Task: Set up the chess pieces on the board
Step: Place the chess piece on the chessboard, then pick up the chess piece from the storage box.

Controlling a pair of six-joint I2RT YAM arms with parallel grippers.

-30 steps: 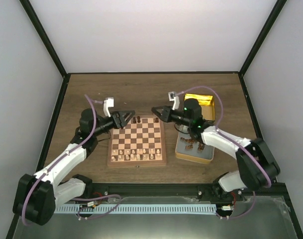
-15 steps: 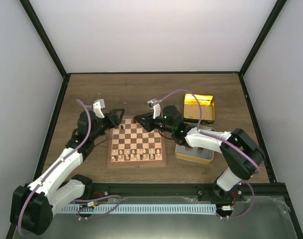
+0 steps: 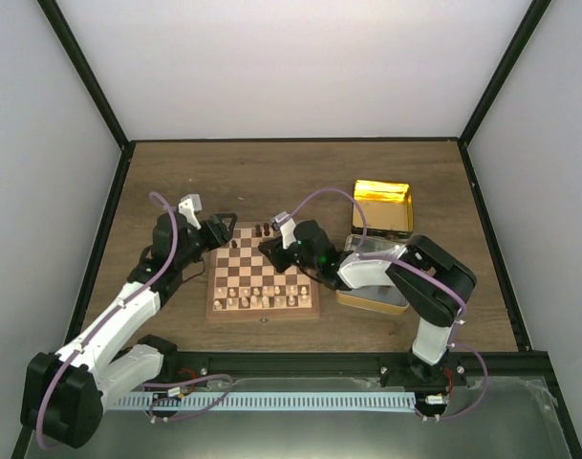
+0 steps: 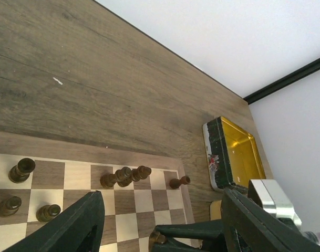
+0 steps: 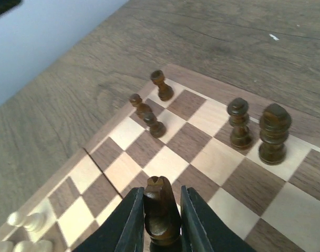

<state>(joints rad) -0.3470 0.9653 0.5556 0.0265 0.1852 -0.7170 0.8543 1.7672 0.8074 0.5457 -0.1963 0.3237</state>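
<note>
**A:** Starting at the left: the left end effector [image 3: 224,229] hangs at the board's far-left corner, fingers spread wide, nothing between them.

**B:** And the board [image 3: 265,314] itself?

**A:** It lies flat on the table [image 3: 300,172]. A few dark chess pieces [image 5: 238,123] stand on its far ranks, and the pale chessmen [image 3: 257,298] fill the near rows.

**B:** The right end effector [image 5: 161,191]?

**A:** Closed on one dark piece [image 5: 161,215], pinched by its sides and held upright over a square in the board's far half. I cannot tell whether its foot touches the board.

**B:** How will it handle?

**A:** It looks like turned wood, so I'd judge it light, stiff and smooth. It won't crush, but the narrow foot tips easily and a rounded body can twist between the pads. It is best taken low on the body with the fingers square to it, and let go only once the base sits flat.

**B:** Farther right?

**A:** The gold tin [image 3: 381,206], apart from the board.
</note>
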